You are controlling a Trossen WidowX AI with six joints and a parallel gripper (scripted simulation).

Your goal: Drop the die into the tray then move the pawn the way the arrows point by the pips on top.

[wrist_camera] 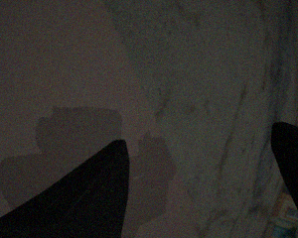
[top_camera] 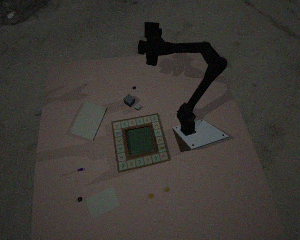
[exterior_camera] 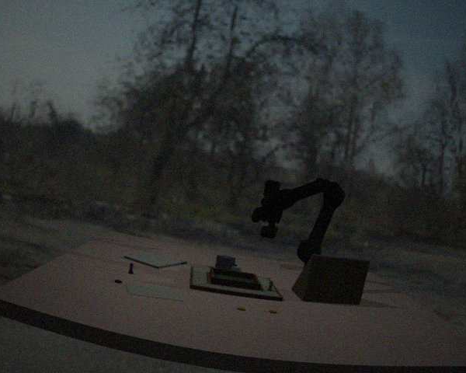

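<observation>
The arm (top_camera: 209, 69) (exterior_camera: 325, 217) hangs high, probably for a clear approach. Its fingers stand partly open around nothing, presumably ready for the die (top_camera: 137, 107), which sits on the tabletop (top_camera: 196, 193) (exterior_camera: 177, 321) beside a gray block (top_camera: 129, 100) (exterior_camera: 225, 262).

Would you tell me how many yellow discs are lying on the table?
2. One yellow disc lies on the base plate's side; the other yellow disc lies nearer the small pale sheet. Any others behind objects would be hidden.
</observation>
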